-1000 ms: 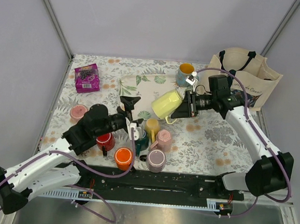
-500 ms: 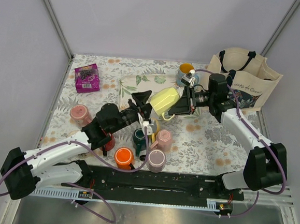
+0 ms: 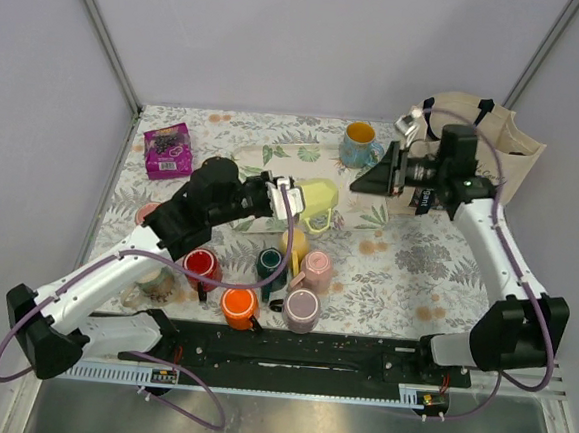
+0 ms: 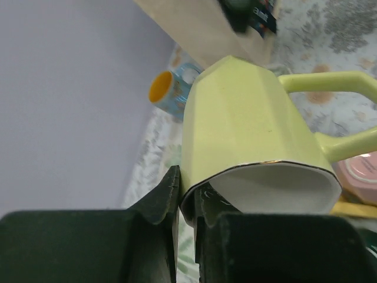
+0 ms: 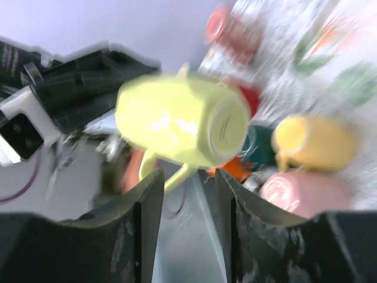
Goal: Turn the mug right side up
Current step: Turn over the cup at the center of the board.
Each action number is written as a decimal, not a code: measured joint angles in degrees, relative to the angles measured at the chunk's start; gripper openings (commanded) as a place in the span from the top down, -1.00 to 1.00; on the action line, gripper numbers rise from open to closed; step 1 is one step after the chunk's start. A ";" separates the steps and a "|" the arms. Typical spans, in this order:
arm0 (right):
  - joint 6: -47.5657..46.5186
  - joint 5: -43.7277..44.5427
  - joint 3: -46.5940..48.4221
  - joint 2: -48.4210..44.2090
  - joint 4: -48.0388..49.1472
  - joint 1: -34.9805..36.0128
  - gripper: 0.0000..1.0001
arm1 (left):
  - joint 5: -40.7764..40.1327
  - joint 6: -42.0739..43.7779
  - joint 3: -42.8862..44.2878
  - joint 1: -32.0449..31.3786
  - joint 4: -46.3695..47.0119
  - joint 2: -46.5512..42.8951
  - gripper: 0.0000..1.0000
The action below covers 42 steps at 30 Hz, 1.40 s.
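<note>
floral table: salmon mug lies off to the left arm's side, and that arm is busy

the flowered table (image 3: pixel 406 261) carries a crowd of mugs toward its near edge. the salmon-pink mug (image 3: pixel 147 210) sits close to the left edge, about halfway back, and only a sliver of it shows past the left arm's forearm. too little is visible to tell which way up it stands.

the left gripper (image 3: pixel 289 191) is held out over the middle of the table, clamped on the rim of a lime mug (image 3: pixel 316 201). the wrist view shows one finger inside the wall and one outside, with the lime mug lying on its side, handle away from the fingers.

the right gripper (image 3: pixel 368 180) hangs just right of the table's middle with its fingers apart and nothing between them, clear of the lime mug.

the salmon-pink mug lies to the left of the left gripper, well apart from the right one. the left arm looks the natural one to reach it, once the lime mug is set down.
</note>
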 measured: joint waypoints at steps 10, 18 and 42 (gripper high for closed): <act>-48.26 31.01 9.88 -15.74 -15.98 4.48 -0.52 | -1.77 -18.91 11.10 0.61 -26.99 5.53 1.00; -70.90 42.38 8.81 -19.19 -31.47 22.32 -0.39 | -4.26 -28.11 18.49 1.05 -39.06 14.64 1.00; -81.11 64.39 5.35 -5.92 -27.08 38.23 0.50 | -6.05 -38.91 25.33 1.20 -39.56 22.51 1.00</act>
